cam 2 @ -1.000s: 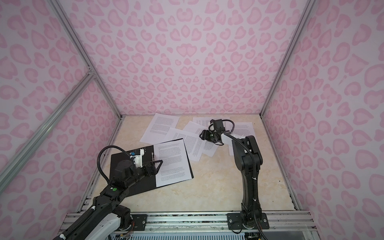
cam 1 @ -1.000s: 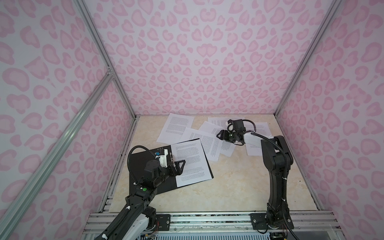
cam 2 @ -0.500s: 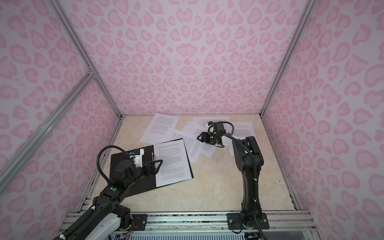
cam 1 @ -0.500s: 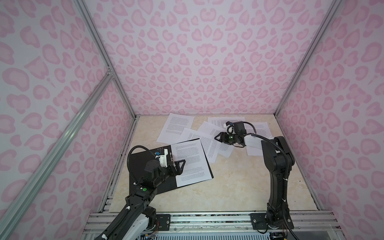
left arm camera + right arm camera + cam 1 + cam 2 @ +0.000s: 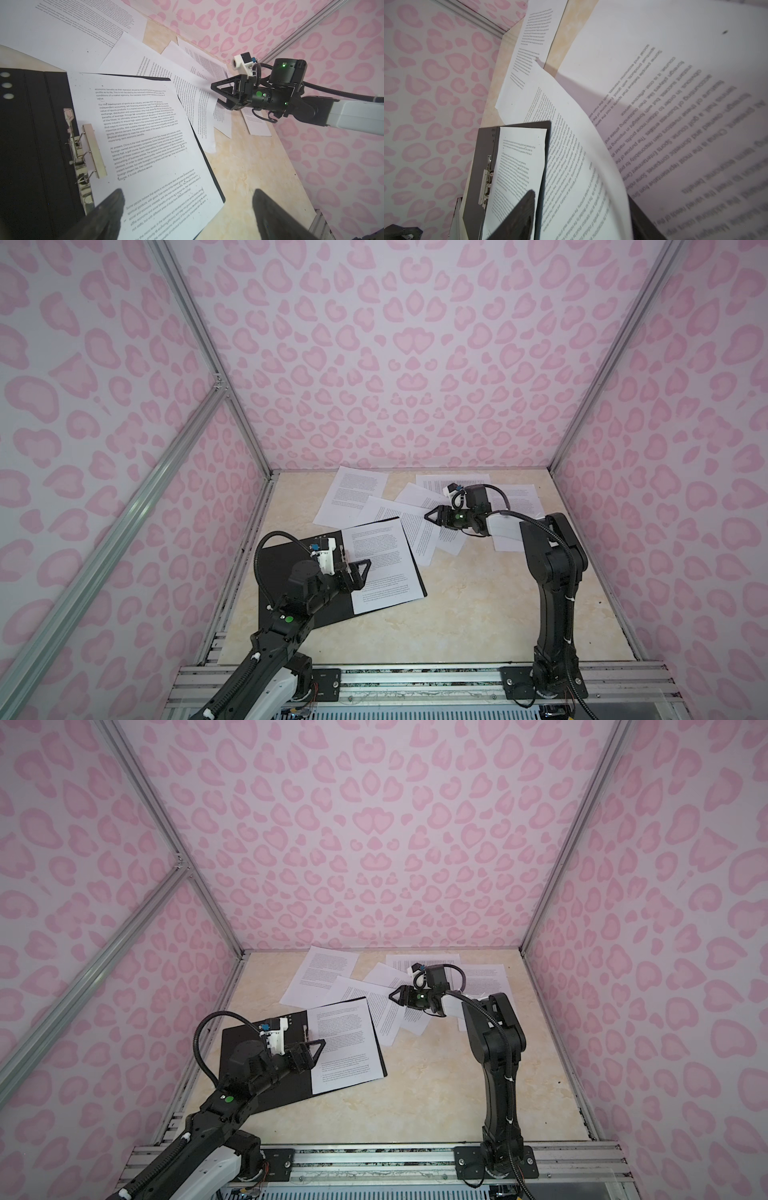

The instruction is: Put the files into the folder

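Note:
The folder lies open and black-side-up at the front left, its metal clip showing. One printed sheet rests on the folder's right half. My left gripper hovers open over that sheet, holding nothing. Several more files are scattered overlapping at the back. My right gripper is low over them. Its jaws stand apart, and the curled-up edge of one sheet rises between them.
Pink-patterned walls close in the beige tabletop on three sides. An aluminium rail carrying both arm bases runs along the front. One sheet lies near the right wall, behind the right arm.
My right gripper has moved left and slightly forward over the scattered sheets, and its jaws have narrowed. The left arm and the folder have not moved.

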Controlling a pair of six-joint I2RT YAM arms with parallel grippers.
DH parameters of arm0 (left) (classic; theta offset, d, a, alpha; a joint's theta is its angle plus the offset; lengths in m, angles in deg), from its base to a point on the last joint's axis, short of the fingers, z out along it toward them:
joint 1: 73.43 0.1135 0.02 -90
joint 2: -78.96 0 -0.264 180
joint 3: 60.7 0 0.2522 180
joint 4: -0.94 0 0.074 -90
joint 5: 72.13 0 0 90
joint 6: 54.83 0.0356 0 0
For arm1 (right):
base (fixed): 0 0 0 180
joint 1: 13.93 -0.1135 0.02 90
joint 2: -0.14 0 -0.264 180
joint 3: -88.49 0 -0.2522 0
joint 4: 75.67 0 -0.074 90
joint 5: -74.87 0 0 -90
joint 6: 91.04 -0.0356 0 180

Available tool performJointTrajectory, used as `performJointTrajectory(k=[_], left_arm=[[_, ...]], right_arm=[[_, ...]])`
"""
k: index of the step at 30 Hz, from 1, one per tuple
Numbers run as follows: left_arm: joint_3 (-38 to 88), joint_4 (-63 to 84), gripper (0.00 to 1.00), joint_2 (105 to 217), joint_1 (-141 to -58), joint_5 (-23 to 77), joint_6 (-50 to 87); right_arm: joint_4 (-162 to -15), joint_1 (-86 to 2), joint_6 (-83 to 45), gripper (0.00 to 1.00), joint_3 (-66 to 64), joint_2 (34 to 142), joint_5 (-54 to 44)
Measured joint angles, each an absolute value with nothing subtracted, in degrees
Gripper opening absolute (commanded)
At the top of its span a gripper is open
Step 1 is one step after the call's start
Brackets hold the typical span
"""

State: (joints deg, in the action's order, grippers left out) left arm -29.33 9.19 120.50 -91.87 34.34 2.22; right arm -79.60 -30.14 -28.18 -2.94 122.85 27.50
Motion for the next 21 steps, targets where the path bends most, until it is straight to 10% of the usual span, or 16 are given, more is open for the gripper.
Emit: performJointTrajectory(k=[11, 21], left_arm=[[-29.33, 9.08, 0.97, 120.39, -91.87, 34.36, 2.22], [-29.40, 7.61, 0.98, 113.85, -92.15, 35.81, 0.51]], right_arm=[[-82.29, -31.06, -25.71, 0.02, -3.56, 120.84, 23.43], [-95.21, -33.25, -18.01, 0.00, 2.61, 108.16, 13.71]])
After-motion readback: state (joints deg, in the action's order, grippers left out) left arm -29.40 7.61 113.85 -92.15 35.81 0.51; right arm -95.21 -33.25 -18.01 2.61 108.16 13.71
